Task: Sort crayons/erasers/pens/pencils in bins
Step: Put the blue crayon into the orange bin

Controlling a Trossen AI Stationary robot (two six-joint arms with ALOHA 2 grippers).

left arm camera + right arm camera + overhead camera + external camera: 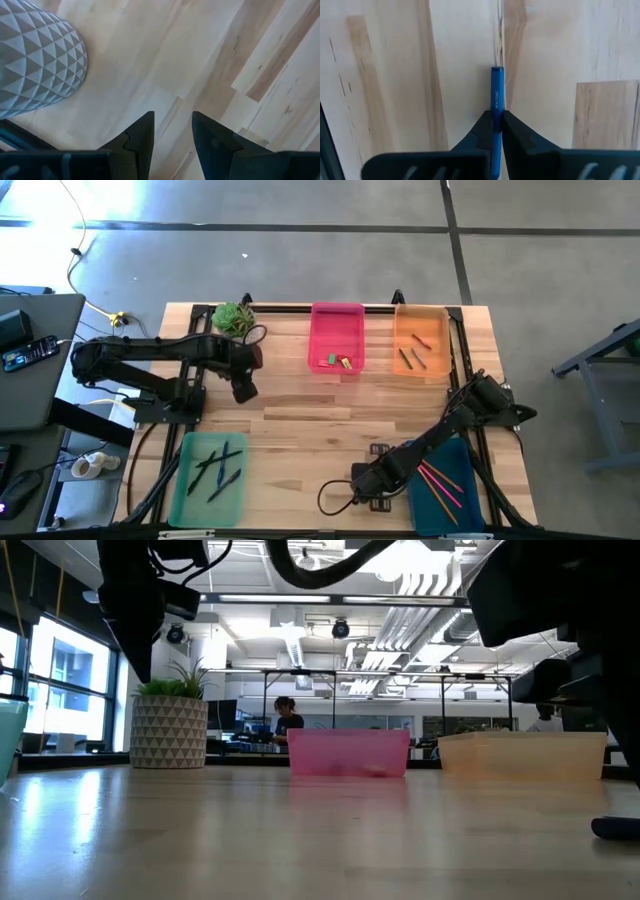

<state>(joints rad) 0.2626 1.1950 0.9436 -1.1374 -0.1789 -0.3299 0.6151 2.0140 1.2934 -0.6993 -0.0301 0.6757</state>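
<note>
Between the right end effector [497,131] fingers we see a blue crayon [497,100] clenched: light, stiff, slippery; we would grip mid-shaft. Left end effector [172,131] hovers released.

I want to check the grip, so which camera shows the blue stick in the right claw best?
The right wrist view: the blue crayon is mid-frame, pinched in the right claw. In the high view the claw hides it; the low and left wrist views don't show it.
</note>
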